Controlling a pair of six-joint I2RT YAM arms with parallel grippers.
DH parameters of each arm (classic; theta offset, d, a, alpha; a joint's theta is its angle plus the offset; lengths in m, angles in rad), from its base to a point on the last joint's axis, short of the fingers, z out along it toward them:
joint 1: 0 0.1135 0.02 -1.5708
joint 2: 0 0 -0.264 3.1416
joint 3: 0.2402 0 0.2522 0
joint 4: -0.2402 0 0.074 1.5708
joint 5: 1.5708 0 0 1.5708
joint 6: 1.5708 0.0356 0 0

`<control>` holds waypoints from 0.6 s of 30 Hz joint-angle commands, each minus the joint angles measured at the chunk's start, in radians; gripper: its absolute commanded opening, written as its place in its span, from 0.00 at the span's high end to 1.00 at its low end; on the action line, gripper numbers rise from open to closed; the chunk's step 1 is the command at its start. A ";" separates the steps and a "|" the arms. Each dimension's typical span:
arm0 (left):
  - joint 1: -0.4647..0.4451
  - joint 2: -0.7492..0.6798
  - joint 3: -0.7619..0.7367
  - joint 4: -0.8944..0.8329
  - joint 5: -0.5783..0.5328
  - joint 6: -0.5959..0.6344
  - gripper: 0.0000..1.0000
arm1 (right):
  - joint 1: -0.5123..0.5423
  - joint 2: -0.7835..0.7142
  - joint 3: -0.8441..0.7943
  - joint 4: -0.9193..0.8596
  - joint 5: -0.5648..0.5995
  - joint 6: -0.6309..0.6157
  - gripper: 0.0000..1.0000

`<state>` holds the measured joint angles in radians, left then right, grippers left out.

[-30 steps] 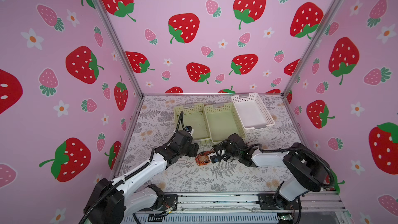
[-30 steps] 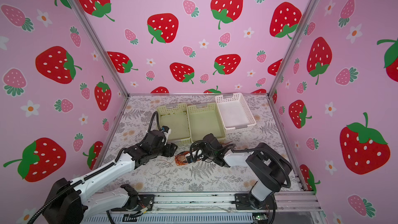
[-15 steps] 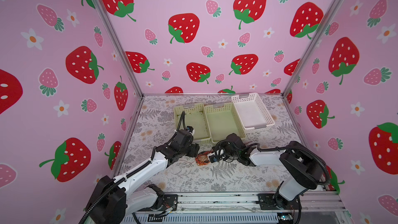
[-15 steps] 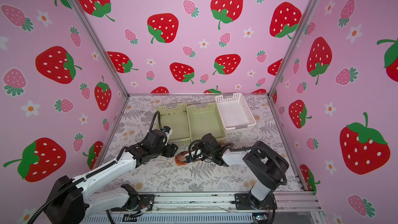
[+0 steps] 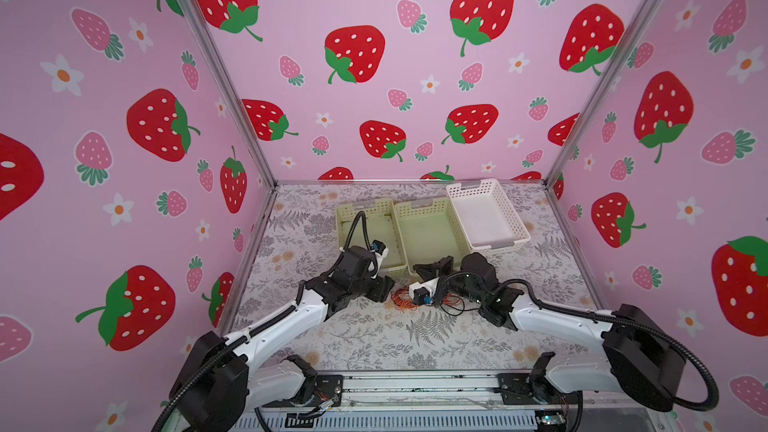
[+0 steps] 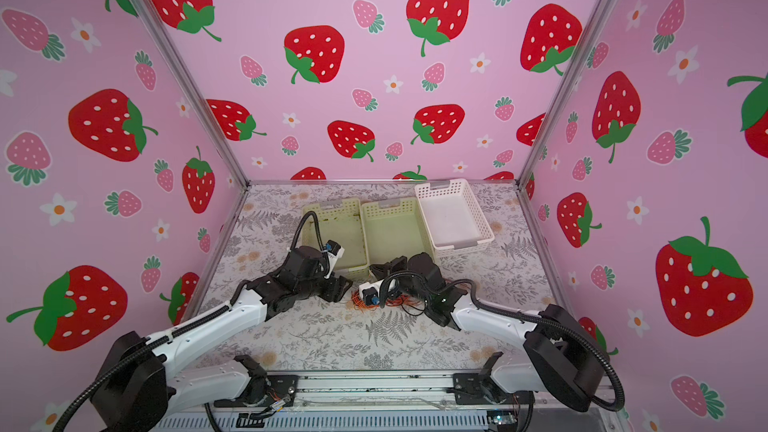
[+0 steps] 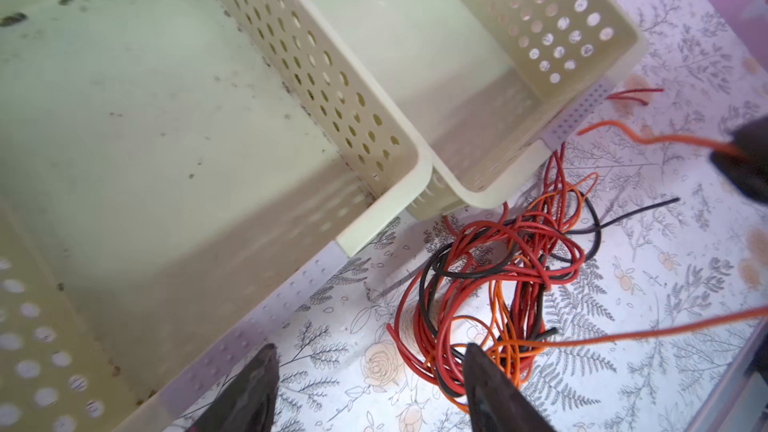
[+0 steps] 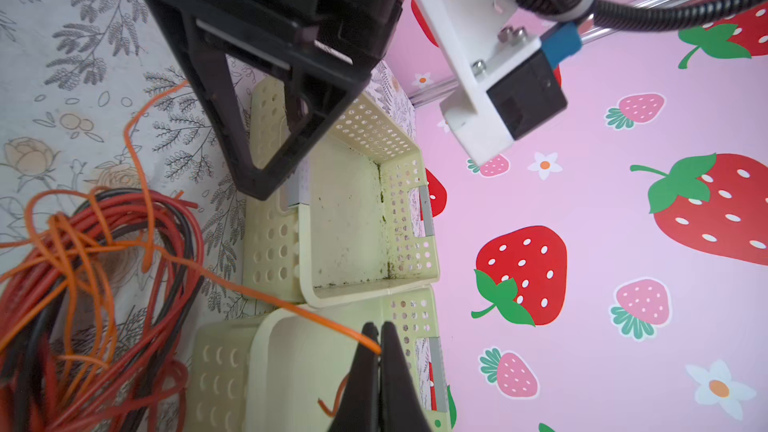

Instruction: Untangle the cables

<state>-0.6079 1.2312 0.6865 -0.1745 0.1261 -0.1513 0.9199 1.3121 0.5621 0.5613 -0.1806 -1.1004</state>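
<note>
My right tool [image 8: 379, 334] is pinched fully together on one orange cable [image 8: 291, 308], which runs from its tips back to the tangle. My left tool [image 7: 370, 353] stands wide apart and holds nothing. One fingertip [image 7: 478, 363] is at the edge of the heap; I cannot tell whether it touches. The cables [image 5: 405, 300], red, orange and black, lie looped in one knot on the floral surface [image 5: 374, 347], between the two tools in both top views. At twelve o'clock from the knot stand two pale green baskets [image 5: 424, 204], side by side and touching. A white basket [image 5: 478, 189] sits at two o'clock, just beside them.
</note>
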 commanded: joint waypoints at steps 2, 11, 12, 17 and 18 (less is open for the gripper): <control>-0.015 0.060 0.034 0.090 0.099 0.014 0.26 | -0.005 -0.032 -0.038 0.048 -0.020 0.001 1.00; -0.018 0.166 0.016 0.184 0.167 -0.008 0.25 | -0.005 -0.052 -0.063 0.059 -0.017 -0.012 1.00; -0.019 0.175 0.015 0.193 0.181 -0.007 0.25 | -0.006 -0.053 -0.066 0.058 -0.018 -0.015 1.00; -0.029 0.255 0.043 0.166 0.246 0.018 0.25 | -0.004 -0.050 -0.073 0.054 -0.015 -0.028 1.00; -0.033 0.266 0.048 0.161 0.255 0.023 0.25 | -0.004 -0.048 -0.073 0.054 -0.013 -0.027 1.00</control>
<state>-0.6273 1.4662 0.6914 -0.0063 0.3187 -0.1535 0.9199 1.2781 0.4980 0.5907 -0.1822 -1.1057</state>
